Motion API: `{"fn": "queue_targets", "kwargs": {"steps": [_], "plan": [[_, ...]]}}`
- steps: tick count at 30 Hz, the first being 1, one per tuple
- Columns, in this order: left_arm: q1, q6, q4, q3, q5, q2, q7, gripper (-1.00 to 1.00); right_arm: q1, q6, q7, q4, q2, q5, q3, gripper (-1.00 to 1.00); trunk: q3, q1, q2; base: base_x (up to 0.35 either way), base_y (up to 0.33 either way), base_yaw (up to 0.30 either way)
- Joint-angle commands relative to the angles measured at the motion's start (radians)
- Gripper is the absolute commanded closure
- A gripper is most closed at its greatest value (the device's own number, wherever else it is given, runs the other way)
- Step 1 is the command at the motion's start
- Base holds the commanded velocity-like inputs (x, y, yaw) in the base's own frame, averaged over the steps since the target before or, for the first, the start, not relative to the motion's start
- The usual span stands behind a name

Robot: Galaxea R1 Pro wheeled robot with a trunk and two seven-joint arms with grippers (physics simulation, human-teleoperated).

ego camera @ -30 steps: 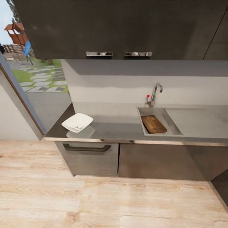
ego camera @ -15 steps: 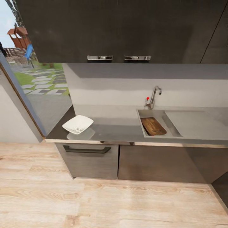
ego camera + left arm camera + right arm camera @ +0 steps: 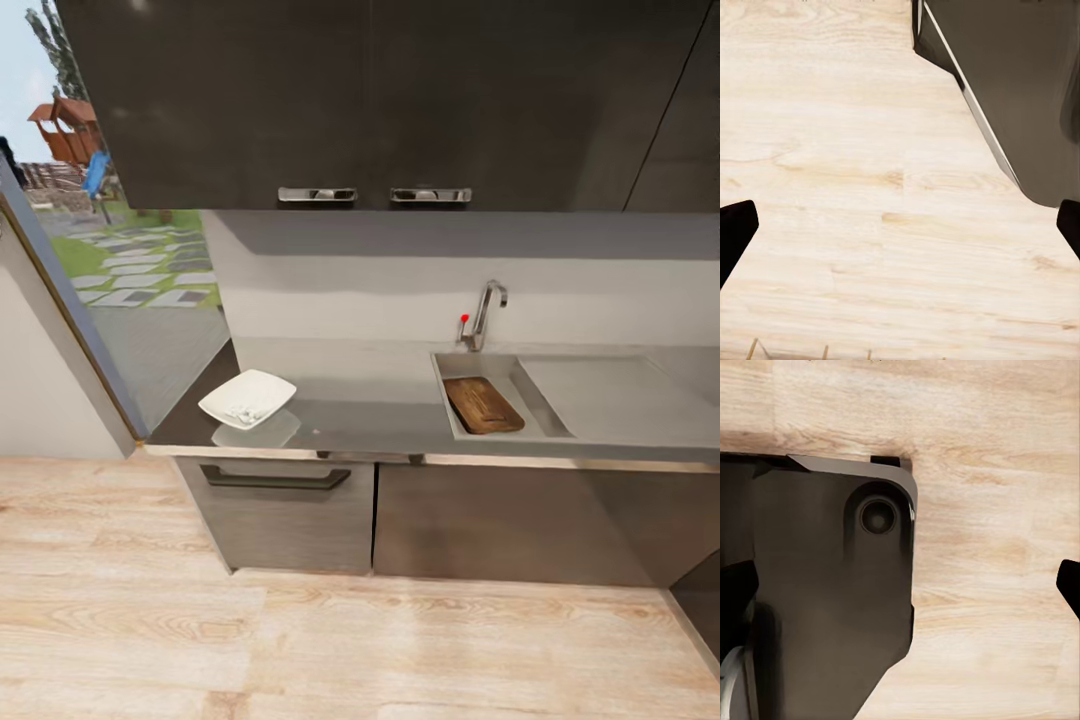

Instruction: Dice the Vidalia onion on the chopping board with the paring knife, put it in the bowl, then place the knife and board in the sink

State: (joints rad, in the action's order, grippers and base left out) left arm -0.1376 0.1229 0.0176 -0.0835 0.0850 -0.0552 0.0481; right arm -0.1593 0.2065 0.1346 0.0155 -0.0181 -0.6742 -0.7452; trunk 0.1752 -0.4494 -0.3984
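Note:
In the head view the grey countertop (image 3: pixel 370 412) runs across the middle. On its left end stands the white bowl (image 3: pixel 272 383) with small pale pieces (image 3: pixel 244 409) in it, likely the diced onion. The dark-brown chopping board (image 3: pixel 483 405) lies inside the sink (image 3: pixel 522 383), below the chrome tap (image 3: pixel 486 310). The paring knife is hidden or out of view. My left gripper (image 3: pixel 900 229) is open over the wooden floor, its dark fingertips (image 3: pixel 735 229) far apart. Beside the robot's dark base (image 3: pixel 817 600), my right gripper (image 3: pixel 900 585) is also open and holds nothing.
Dark upper cabinets (image 3: pixel 380 100) hang over the counter, and dark lower cabinets (image 3: pixel 290 510) stand under it. A big window (image 3: pixel 120 280) closes off the left side. The flat drainboard (image 3: pixel 620 400) lies right of the basin. Pale wooden floor (image 3: pixel 350 640) stretches in front.
The whole head view has shifted: the counter looks slightly smaller and farther, so the camera has backed away. Bowl and chopping board stay where they were.

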Motion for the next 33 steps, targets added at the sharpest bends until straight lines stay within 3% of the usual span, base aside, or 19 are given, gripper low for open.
{"fn": "queue_targets", "kwargs": {"steps": [1, 33], "plan": [[-0.001, 0.001, 0.002, -0.009, 0.009, 0.000, 0.003, -1.00, 0.000, 0.002, 0.004, 0.000, 0.000, -0.009, -0.008, -1.00, 0.000, -0.001, -0.002, 0.000, 0.000, 0.000], [-0.001, 0.001, 0.002, -0.009, 0.009, 0.000, 0.003, -1.00, 0.000, 0.002, 0.006, 0.000, 0.006, -0.013, -0.008, -1.00, -0.052, -0.001, -0.002, 0.000, 0.000, 0.000]]}}
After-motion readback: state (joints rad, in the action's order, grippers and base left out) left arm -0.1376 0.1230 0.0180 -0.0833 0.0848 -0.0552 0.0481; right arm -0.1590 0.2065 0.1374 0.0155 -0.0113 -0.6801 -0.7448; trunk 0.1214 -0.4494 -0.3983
